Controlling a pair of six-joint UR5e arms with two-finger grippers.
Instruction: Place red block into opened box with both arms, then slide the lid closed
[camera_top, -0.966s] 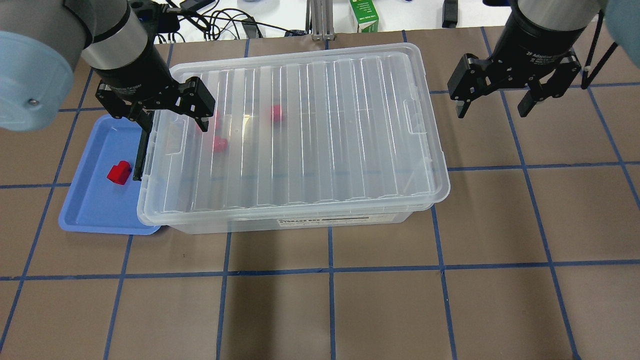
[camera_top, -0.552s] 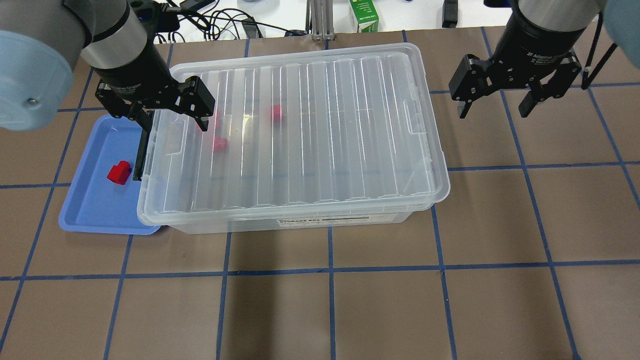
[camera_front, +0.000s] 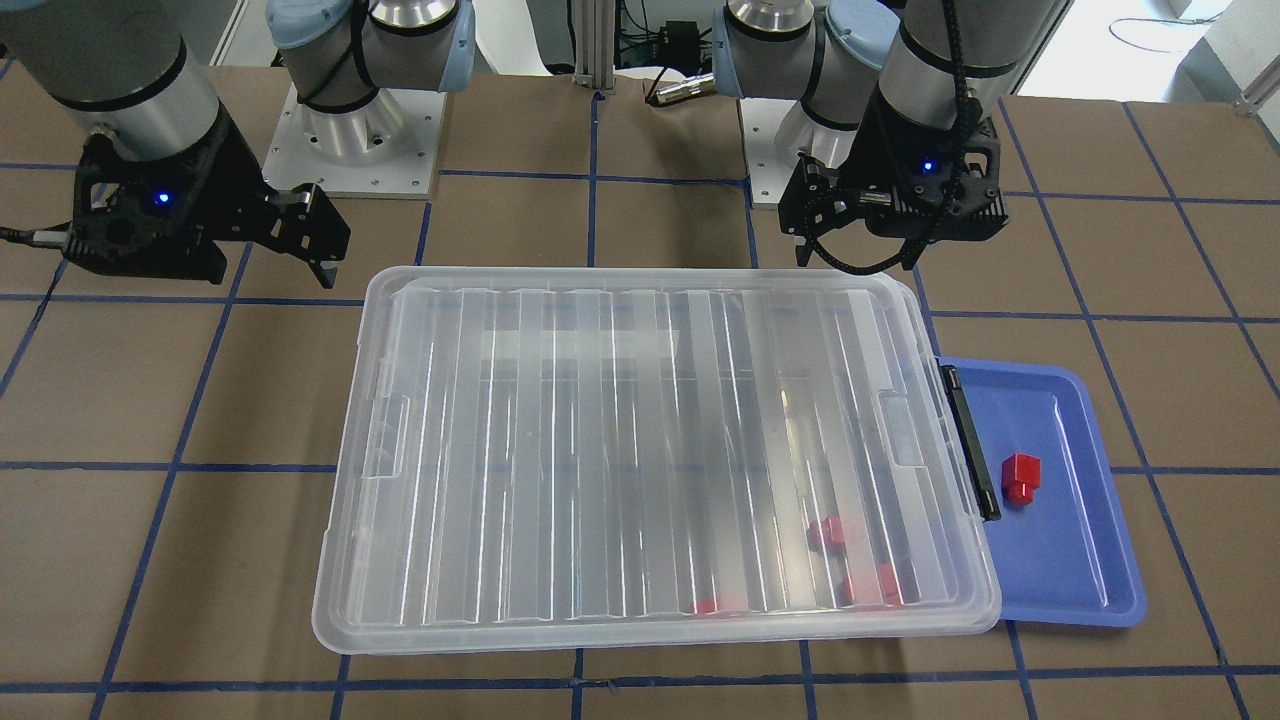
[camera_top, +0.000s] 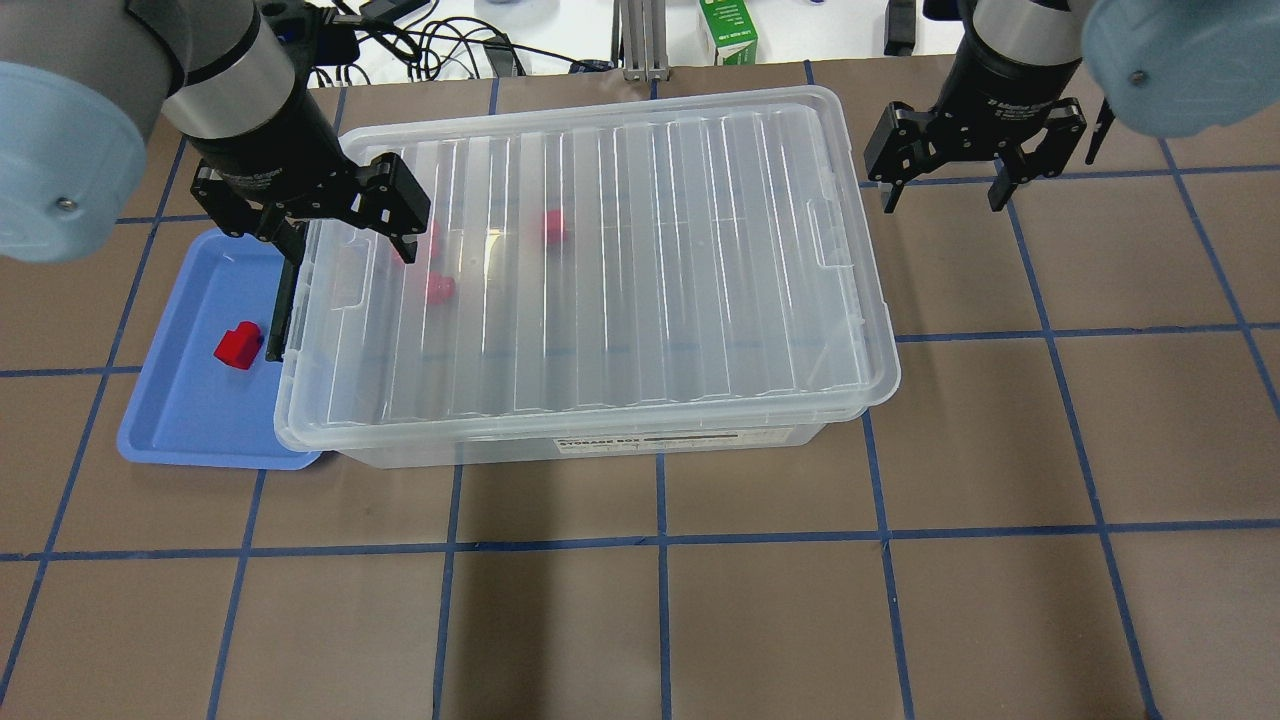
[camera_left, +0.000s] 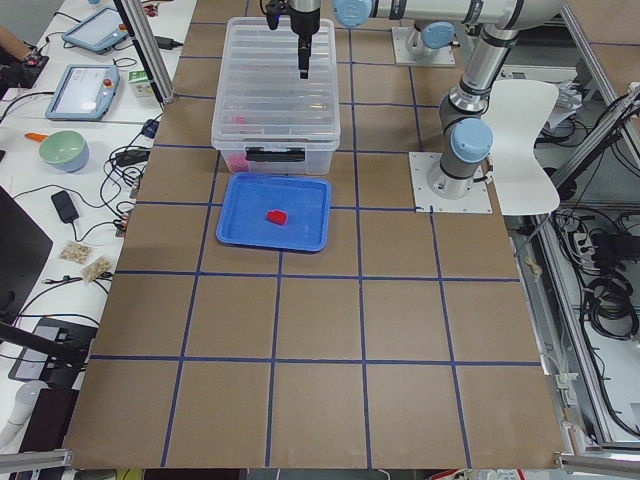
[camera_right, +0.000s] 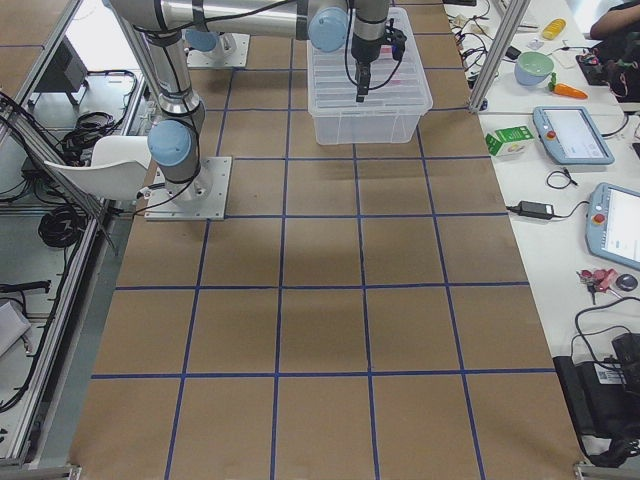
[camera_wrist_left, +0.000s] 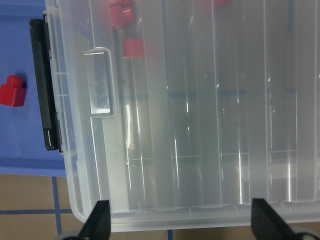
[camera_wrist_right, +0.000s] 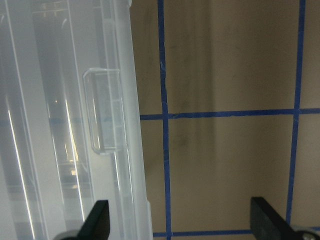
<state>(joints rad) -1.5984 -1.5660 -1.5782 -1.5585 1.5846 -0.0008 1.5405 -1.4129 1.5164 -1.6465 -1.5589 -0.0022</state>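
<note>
A red block (camera_top: 238, 346) (camera_front: 1021, 477) (camera_wrist_left: 12, 91) lies in the blue tray (camera_top: 190, 420) beside the box's latch end. The clear box (camera_top: 600, 445) is covered by the ribbed lid (camera_top: 620, 260) (camera_front: 640, 460), which lies flat over nearly all of it. Three more red blocks (camera_top: 438, 288) (camera_front: 826, 533) show blurred through the lid near the latch bar (camera_top: 283, 305). My left gripper (camera_top: 345, 240) (camera_wrist_left: 182, 225) hangs open above the lid's left end. To the right of the box and apart from it, my right gripper (camera_top: 942, 200) (camera_wrist_right: 180, 225) is open and holds nothing.
The blue tray (camera_front: 1070, 570) touches the box's left end, partly under the lid's corner. A green carton (camera_top: 728, 30) and cables lie beyond the table's far edge. Brown table with blue grid lines (camera_top: 660, 600) stretches in front of the box.
The right gripper has moved toward the far side of the table and a little closer to the box's right end, still open. The left gripper, lid and blocks have not moved.
</note>
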